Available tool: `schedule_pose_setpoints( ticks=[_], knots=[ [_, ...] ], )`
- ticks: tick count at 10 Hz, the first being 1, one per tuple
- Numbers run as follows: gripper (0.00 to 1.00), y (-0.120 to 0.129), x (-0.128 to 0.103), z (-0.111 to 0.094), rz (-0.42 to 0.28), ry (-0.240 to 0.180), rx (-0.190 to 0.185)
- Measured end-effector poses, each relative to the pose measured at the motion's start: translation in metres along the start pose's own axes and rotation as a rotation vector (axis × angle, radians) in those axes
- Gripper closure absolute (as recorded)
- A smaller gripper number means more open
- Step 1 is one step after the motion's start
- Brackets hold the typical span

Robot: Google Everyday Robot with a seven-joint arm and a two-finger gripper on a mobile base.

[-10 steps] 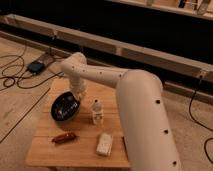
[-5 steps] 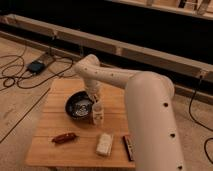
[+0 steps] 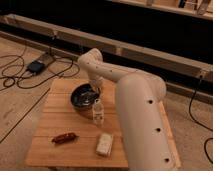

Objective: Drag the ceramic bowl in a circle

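camera view – claw (image 3: 93, 91) in ceramic bowl (image 3: 82, 98), beside bottle (image 3: 98, 112)

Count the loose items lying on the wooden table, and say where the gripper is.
4: ceramic bowl at centre-left, small bottle by its right rim, reddish item front-left, pale packet front-centre. The arm may hide more. The gripper is in the bowl.

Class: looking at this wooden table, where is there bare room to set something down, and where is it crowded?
Bare wood lies along the table left edge, above the red-brown object, and at the far left corner behind the ceramic bowl. It is crowded mid-table: the gripper is at the bowl, the bottle beside it, the pale packet below.
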Motion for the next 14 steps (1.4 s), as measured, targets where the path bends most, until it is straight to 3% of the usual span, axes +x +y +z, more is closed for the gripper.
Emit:
schedule_pose_setpoints(
  ticks=[4,7,11,14],
  knots=[
    [1.00,-0.047,0.038,-0.006,-0.035,0.036,0.018],
    [1.00,-0.098,0.046,-0.017,-0.119,0.057,0.047],
    [1.00,-0.151,0.015,-0.036,-0.254,0.060,0.138],
    [1.00,-0.139,-0.024,-0.026,-0.272,0.009,0.175]
  ],
)
